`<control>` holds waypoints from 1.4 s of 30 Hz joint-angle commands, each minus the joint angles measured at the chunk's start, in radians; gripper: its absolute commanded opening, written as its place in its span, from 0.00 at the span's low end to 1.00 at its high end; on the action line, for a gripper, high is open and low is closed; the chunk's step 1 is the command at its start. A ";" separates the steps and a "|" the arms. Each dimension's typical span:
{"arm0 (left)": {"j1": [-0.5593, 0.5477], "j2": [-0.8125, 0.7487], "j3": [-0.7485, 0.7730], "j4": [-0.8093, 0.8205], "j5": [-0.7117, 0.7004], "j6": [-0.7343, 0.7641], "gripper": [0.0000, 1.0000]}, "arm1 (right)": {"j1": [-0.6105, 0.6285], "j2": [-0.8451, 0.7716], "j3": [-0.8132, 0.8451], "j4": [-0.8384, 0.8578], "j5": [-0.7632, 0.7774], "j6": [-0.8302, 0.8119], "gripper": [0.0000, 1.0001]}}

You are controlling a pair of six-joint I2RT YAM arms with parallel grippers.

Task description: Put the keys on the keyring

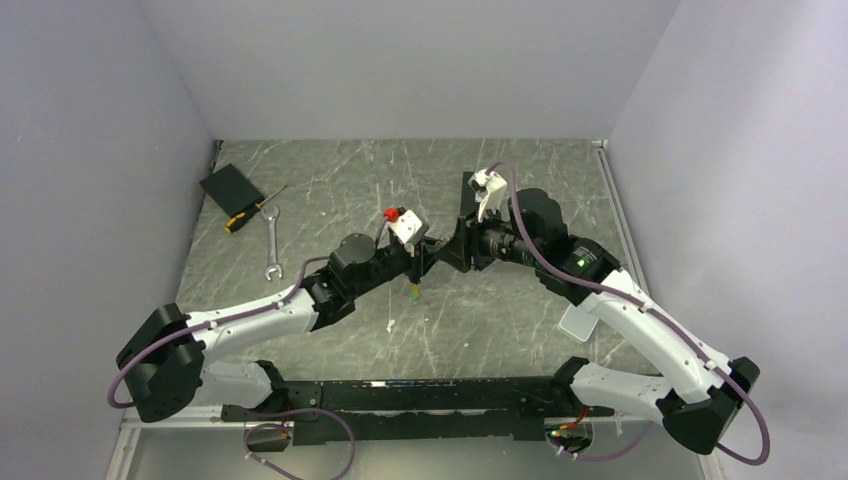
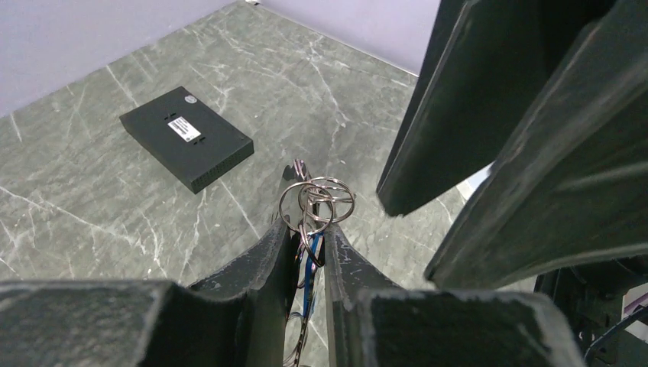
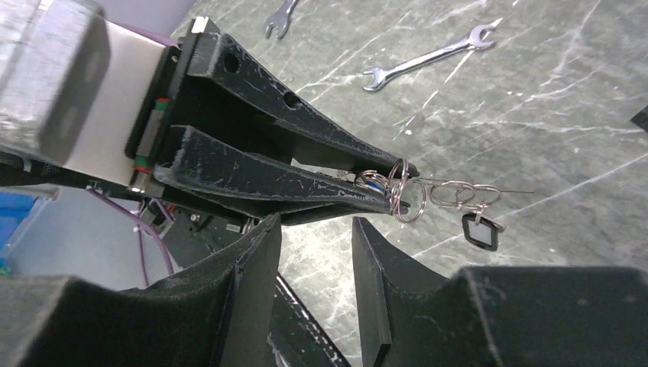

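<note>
My left jaws were clamped shut on the keyring (image 2: 317, 200), holding it off the table (image 2: 92, 199), a blue-headed key (image 2: 309, 269) tucked between them. My right jaws stood partly open and empty, just beside the rings. Threading seemed under way; next, I judged, the right must pinch one key and work it onto the ring.

Left arm (image 1: 250, 320), right arm (image 1: 640, 330): white link shells, black joint housings, black bases. Purple cable (image 1: 112, 388) looped along each. Green light (image 1: 580, 264) on right arm. Red part (image 1: 391, 214) at left wrist, possibly button. Left gripper (image 3: 405, 187) fingers (image 3: 260, 164) black, scuffed whitish, two round holes in one.
</note>
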 commanded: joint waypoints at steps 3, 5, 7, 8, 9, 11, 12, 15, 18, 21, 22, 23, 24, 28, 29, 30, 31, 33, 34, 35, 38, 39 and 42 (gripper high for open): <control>0.006 -0.062 0.029 0.096 0.015 -0.049 0.00 | 0.003 0.008 0.004 0.098 -0.057 0.033 0.44; 0.006 -0.068 0.024 0.101 0.017 -0.052 0.00 | 0.002 0.012 -0.001 0.099 -0.053 0.030 0.44; 0.008 -0.072 0.019 0.109 0.024 -0.056 0.00 | 0.003 0.017 0.000 0.096 -0.048 0.025 0.45; 0.007 -0.074 0.016 0.113 0.027 -0.058 0.00 | 0.002 0.019 0.000 0.096 -0.044 0.025 0.45; 0.008 -0.075 0.014 0.115 0.030 -0.061 0.00 | 0.002 0.020 0.000 0.096 -0.039 0.024 0.45; 0.009 -0.077 0.012 0.118 0.036 -0.065 0.00 | 0.003 0.021 0.001 0.095 -0.033 0.018 0.45; 0.009 -0.079 0.011 0.120 0.040 -0.066 0.00 | 0.003 0.021 0.002 0.093 -0.027 0.015 0.46; 0.014 -0.082 0.003 0.136 0.052 -0.076 0.00 | 0.002 0.019 0.008 0.085 -0.009 0.002 0.47; 0.021 -0.085 -0.010 0.155 0.071 -0.089 0.00 | 0.002 0.021 0.019 0.073 0.001 -0.013 0.48; 0.031 -0.090 -0.026 0.188 0.097 -0.109 0.00 | 0.001 0.019 0.026 0.059 0.016 -0.029 0.49; 0.036 -0.090 -0.031 0.199 0.107 -0.116 0.00 | 0.000 0.019 0.030 0.050 0.022 -0.039 0.50; 0.038 -0.090 -0.033 0.208 0.118 -0.121 0.00 | 0.001 0.019 0.036 0.038 0.030 -0.047 0.50; 0.042 -0.090 -0.035 0.216 0.127 -0.126 0.00 | 0.000 0.019 0.043 0.030 0.038 -0.058 0.50; 0.050 -0.085 -0.043 0.246 0.159 -0.142 0.00 | -0.004 0.020 0.061 0.014 0.057 -0.084 0.51; 0.053 -0.085 -0.048 0.263 0.170 -0.147 0.00 | -0.006 0.021 0.061 0.013 0.057 -0.087 0.52; 0.055 -0.085 -0.052 0.278 0.181 -0.154 0.00 | -0.008 0.023 0.062 0.011 0.057 -0.091 0.52; 0.057 -0.085 -0.057 0.293 0.192 -0.160 0.00 | -0.010 0.024 0.063 0.009 0.059 -0.093 0.52; 0.064 -0.087 -0.065 0.323 0.218 -0.175 0.00 | -0.014 0.025 0.061 0.009 0.056 -0.097 0.52; 0.067 -0.086 -0.070 0.340 0.230 -0.183 0.00 | -0.016 0.025 0.059 0.010 0.054 -0.098 0.53; 0.071 -0.084 -0.072 0.349 0.240 -0.189 0.00 | -0.019 0.026 0.056 0.014 0.046 -0.097 0.53; 0.077 -0.076 -0.068 0.359 0.260 -0.200 0.00 | -0.023 0.029 0.054 0.026 0.021 -0.087 0.53; 0.079 -0.074 -0.072 0.373 0.269 -0.206 0.00 | -0.024 0.028 0.054 0.027 0.016 -0.084 0.53; 0.087 -0.074 -0.091 0.434 0.299 -0.224 0.00 | -0.031 0.020 0.049 0.027 0.023 -0.085 0.53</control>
